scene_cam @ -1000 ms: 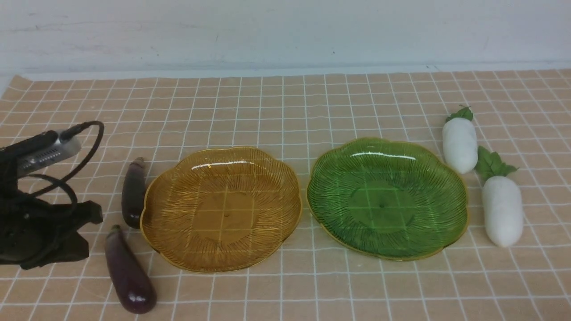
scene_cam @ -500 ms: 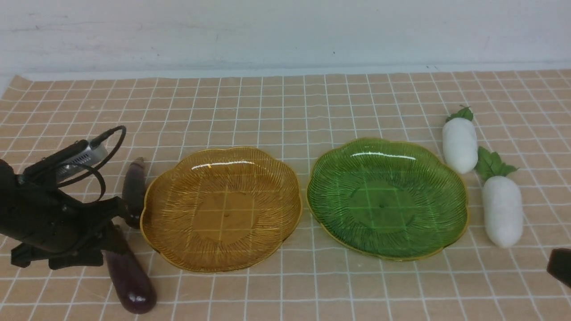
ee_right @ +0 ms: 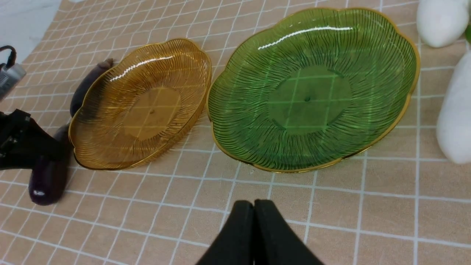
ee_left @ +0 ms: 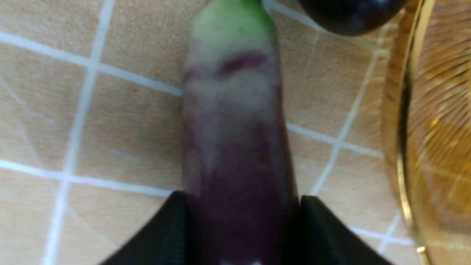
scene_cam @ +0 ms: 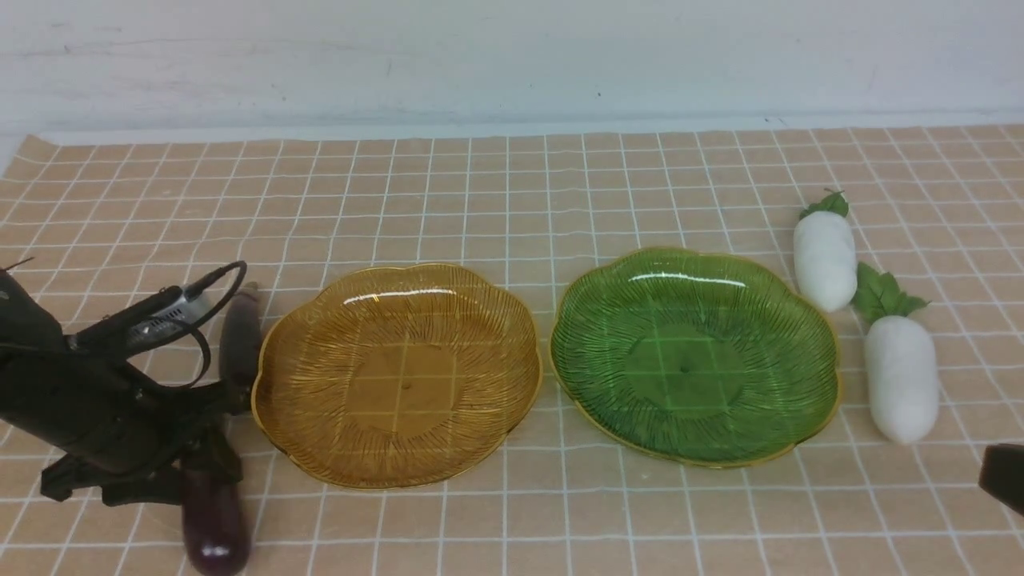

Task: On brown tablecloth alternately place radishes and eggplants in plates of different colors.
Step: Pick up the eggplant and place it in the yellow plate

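Since my left gripper (ee_left: 243, 221) has its two fingers pressed against either side of the near eggplant (scene_cam: 214, 524), I judge the grasp made but the lift not yet begun. The fruit lies at the near left of the brown tablecloth (scene_cam: 512, 192), its plump end pointing toward the near edge. Its stem cap points toward the far eggplant (scene_cam: 240, 336), whose rounded end sits just beyond it. The amber plate (scene_cam: 320, 336) is just to the right of both, and its rim is close beside my fingers. The green plate (scene_cam: 608, 320) stands right of that. The two radishes, the far radish (scene_cam: 824, 256) and the near radish (scene_cam: 902, 380), lie on the cloth beyond its right rim. Both plates are bare. My right gripper (ee_right: 254, 221) waits at the near right with its fingers closed on nothing.

The skin is glossy and the heavy end hangs past my fingers, so I expect the eggplant could pivot or slip out if I rise fast. If I swing right too low, it may clip the scalloped rim and shove or tip the light plate. The stem cap could also nudge the far eggplant as I lift, rolling it away. A straight, slow rise before any sideways travel looks safest to me.
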You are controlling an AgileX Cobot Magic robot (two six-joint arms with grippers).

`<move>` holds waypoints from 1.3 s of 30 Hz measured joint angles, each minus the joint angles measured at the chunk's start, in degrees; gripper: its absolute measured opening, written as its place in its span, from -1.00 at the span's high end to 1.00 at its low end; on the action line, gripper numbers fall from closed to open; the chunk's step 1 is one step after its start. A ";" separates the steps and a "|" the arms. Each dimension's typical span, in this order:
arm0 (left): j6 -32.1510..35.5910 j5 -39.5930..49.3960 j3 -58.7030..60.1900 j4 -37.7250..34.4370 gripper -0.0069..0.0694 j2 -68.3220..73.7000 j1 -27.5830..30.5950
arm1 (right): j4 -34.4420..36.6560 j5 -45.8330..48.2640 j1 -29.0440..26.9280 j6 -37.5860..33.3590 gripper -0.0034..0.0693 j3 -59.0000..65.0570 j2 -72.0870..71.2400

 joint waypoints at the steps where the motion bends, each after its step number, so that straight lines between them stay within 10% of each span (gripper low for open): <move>1: -0.05 0.38 -0.23 1.08 0.03 0.00 0.00 | 0.00 0.00 0.00 -0.26 0.95 0.00 0.00; 12: -5.03 10.40 -10.99 15.34 0.16 -8.29 -3.55 | 0.35 -1.30 0.00 -0.70 0.95 0.00 0.00; 22: -4.64 -0.41 -20.85 12.58 0.12 -0.94 -23.33 | 0.48 -2.10 0.00 -0.73 0.95 0.00 0.00; 34: -9.54 3.82 -27.01 15.78 -0.72 6.19 -23.47 | 0.65 -1.82 0.00 -0.73 0.95 -0.02 0.00; 39: -14.37 6.89 -32.84 19.39 -0.53 6.19 -19.39 | 0.65 -1.82 0.00 -0.73 0.95 -0.02 0.00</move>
